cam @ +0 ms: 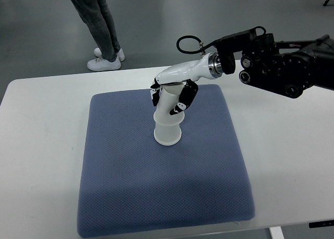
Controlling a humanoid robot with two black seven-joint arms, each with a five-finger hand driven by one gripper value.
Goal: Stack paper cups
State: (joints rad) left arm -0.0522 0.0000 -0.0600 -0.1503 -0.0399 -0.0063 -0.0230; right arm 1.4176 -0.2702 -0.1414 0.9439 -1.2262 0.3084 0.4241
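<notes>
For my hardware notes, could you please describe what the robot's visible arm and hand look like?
The right hand has a glossy white shell with black finger segments and white patches. A silver ring joins it to a bulky black forearm with round fittings, and a thin black cable loops above the wrist.

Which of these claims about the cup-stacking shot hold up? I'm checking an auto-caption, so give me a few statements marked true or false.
1. The right hand grips the upper paper cup. True.
2. The cup stack stands on bare table. False: it stands on the blue mat, which lies on the white table.
3. The left hand is helping hold the cups. False: no left arm is in view.
4. A person's legs show beyond the table's far edge. True.
5. The cups lie tipped on their sides. False: the stack stands upright, wide rim down on the mat.
</notes>
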